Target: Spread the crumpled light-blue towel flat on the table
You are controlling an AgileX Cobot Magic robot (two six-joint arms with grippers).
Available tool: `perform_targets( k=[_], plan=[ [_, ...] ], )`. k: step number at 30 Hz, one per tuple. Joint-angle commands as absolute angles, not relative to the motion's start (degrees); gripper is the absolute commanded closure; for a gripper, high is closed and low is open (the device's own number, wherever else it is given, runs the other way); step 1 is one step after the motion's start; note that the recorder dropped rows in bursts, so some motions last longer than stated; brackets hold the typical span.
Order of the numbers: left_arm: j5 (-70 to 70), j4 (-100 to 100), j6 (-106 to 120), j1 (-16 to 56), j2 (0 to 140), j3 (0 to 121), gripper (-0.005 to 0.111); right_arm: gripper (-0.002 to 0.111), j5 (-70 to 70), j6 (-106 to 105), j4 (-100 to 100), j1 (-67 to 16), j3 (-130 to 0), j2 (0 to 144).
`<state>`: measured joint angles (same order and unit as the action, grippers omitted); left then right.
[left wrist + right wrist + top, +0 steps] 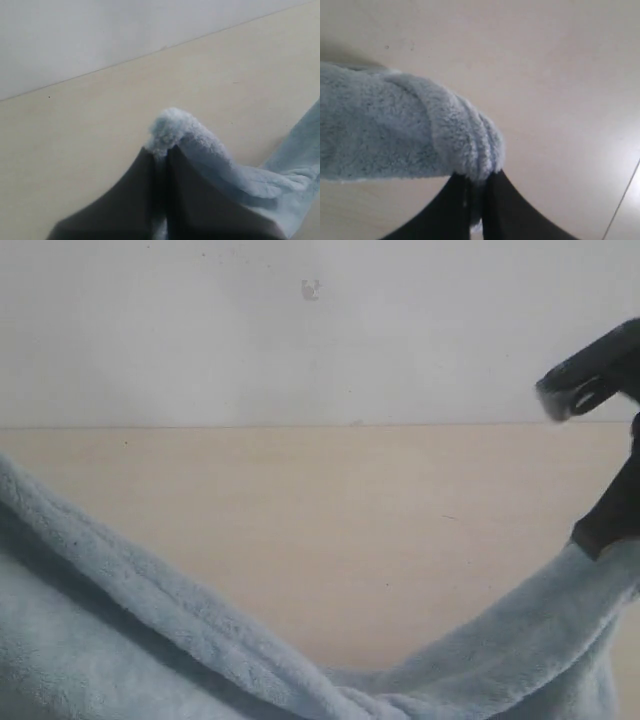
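Together, 2 end effectors (left [160, 151], right [479, 178]) pinching 1 towel [100, 630], 1 table [330, 520]

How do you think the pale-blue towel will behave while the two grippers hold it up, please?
Probably very floppy: the towel sags deeply between the left gripper and right gripper. Its fluffy pile likely resists slipping, since each gripper holds only a small bunched edge. Lowered, it would probably crumple on the table.

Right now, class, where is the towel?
In the exterior view the towel sags across the bottom, over the table, its ends pinched by the left end effector and the right end effector.
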<state>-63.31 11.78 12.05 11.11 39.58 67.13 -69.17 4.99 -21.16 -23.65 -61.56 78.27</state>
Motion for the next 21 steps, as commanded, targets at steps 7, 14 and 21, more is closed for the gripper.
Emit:
perform_targets(
  k=[7, 14, 21],
  plan=[
    [-63.5, 11.51, 11.18, 11.35, 39.36, 67.04, 0.103, 0.087, -51.27, -3.39, -8.25, -16.44, -62.64, 92.44],
    [-63.93, 11.51, 11.18, 11.35, 39.36, 67.04, 0.103, 0.024, -50.22, -4.53, -3.47, -16.22, -65.75, 91.86],
    [-64.56, 11.62, 10.76, 11.35, 39.36, 66.02, 0.103, 0.042, -56.24, -9.81, -1.32, -16.22, -65.55, 86.33]
  ],
)
